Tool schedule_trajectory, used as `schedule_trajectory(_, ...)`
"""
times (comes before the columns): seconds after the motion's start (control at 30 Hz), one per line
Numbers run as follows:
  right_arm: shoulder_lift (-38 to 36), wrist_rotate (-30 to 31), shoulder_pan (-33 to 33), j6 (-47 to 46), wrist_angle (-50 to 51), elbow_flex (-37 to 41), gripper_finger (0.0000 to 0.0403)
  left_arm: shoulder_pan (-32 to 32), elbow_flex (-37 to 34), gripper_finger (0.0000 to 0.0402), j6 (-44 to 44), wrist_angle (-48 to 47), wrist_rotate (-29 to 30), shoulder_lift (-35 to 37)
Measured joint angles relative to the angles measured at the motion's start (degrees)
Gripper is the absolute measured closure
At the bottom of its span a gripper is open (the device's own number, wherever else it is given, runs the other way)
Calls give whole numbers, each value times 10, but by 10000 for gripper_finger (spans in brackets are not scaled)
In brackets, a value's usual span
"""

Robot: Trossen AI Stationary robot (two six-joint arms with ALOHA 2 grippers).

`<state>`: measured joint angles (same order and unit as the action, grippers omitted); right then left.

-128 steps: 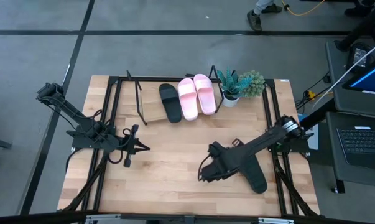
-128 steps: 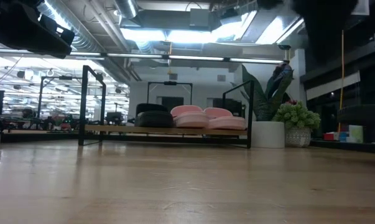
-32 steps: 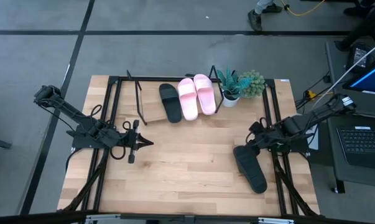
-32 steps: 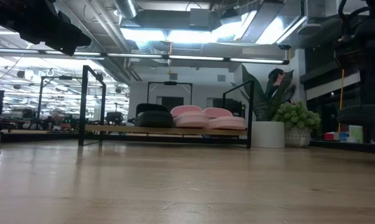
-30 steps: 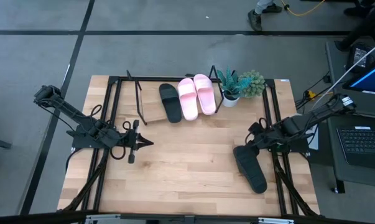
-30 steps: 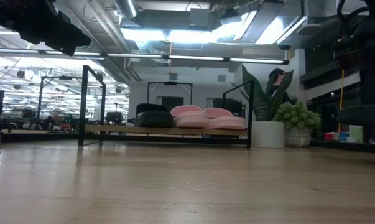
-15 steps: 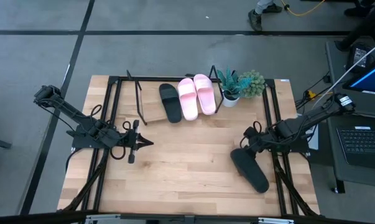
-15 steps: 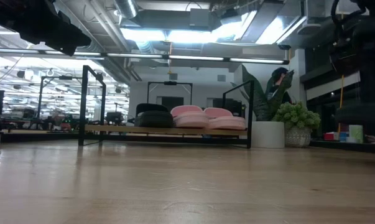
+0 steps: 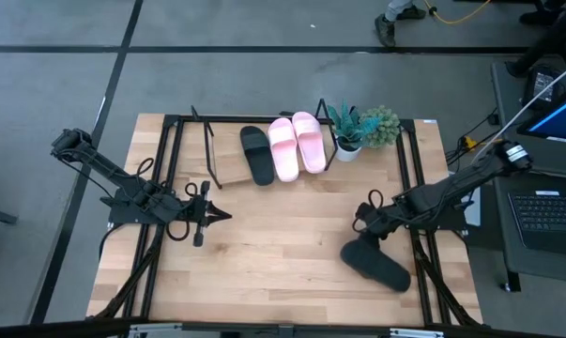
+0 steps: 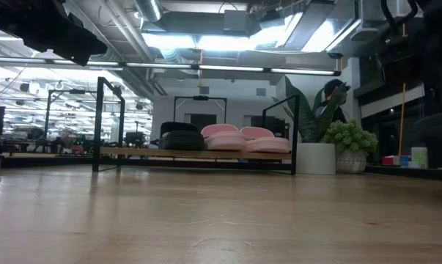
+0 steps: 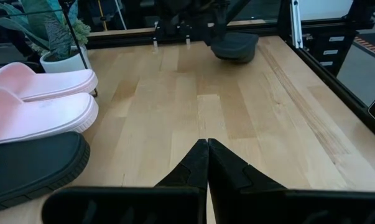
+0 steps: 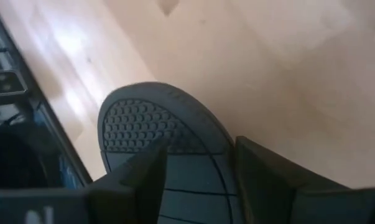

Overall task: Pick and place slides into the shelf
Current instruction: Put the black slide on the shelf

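One black slide (image 9: 376, 266) is held above the table at the near right, its ribbed sole (image 12: 156, 121) turned up toward the right wrist camera. My right gripper (image 9: 365, 225) grips the slide near its left end, slanting down. On the tilted shelf (image 9: 228, 155) at the back rest another black slide (image 9: 257, 155) and two pink slides (image 9: 283, 148) (image 9: 309, 141), side by side. My left gripper (image 9: 217, 216) waits shut above the table's left part, touching nothing. The held slide also shows in the left wrist view (image 11: 235, 46). My right gripper has one fingertip on the sole (image 12: 193, 149) and the other on the opposite face, a little back from one rounded end. The slide is pinched between the fingers, and the sole shows in the gap. They come slanting down from the table's right. The slide's other end (image 9: 403, 278) is off the table.
Two potted plants (image 9: 346, 131) (image 9: 381, 124) stand just right of the shelf. Black frame rails run along the table's left (image 9: 160, 188) and right (image 9: 416, 244) sides. Bare wood lies between the two arms (image 9: 283, 235). A laptop stand is off the table's right edge.
My right gripper has come lower and tipped further down. The black slide's end in it has swung toward the table's left and near edges while its other end has nearly stayed, so the slide is now held more crosswise.
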<state>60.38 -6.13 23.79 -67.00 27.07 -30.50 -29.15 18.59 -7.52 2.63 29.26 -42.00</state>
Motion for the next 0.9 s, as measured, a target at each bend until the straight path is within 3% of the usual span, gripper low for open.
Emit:
schedule_trajectory(0.23,19,-26,0,85,-14,0,212,0,0,401,1,0,0,0)
schedule_trajectory(0.43,19,-26,0,105,-14,0,224,0,0,401,1,0,0,0)
schedule_trajectory(0.57,19,-42,0,106,-12,0,273,0,0,401,1,0,0,0)
schedule_trajectory(0.77,19,-70,0,107,-5,0,384,0,0,401,2,0,0,0)
schedule_trajectory(0.9,19,-56,0,112,0,0,397,0,0,401,2,0,0,0)
